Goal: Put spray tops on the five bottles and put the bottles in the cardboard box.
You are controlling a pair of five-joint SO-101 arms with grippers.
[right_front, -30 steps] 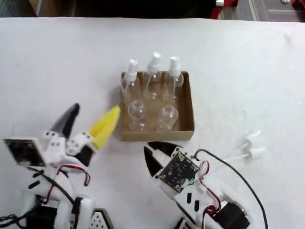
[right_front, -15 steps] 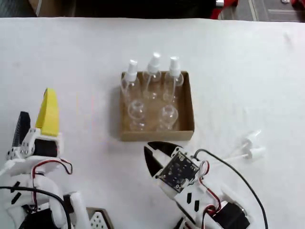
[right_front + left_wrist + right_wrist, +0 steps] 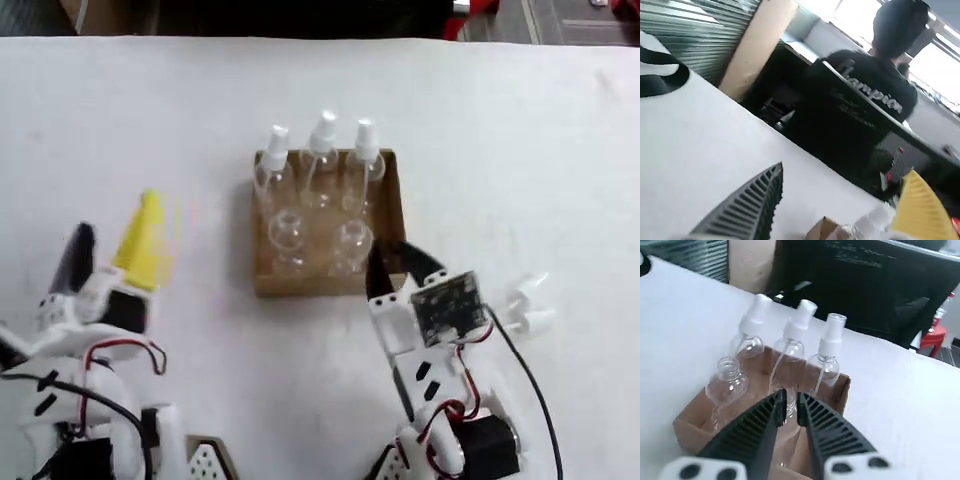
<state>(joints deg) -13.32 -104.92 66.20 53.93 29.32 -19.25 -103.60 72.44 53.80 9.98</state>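
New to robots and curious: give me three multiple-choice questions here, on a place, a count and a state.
1. Relative to the cardboard box, the loose spray tops lie: A inside; B outside, on the table; C beneath.
2. Bottles wearing tops: A two; B three; C five.
3. The left gripper is: A open; B shut on a bottle; C shut on a top.
B, they lie on bare table; B, only the back row is capped; A, its fingers stand apart.
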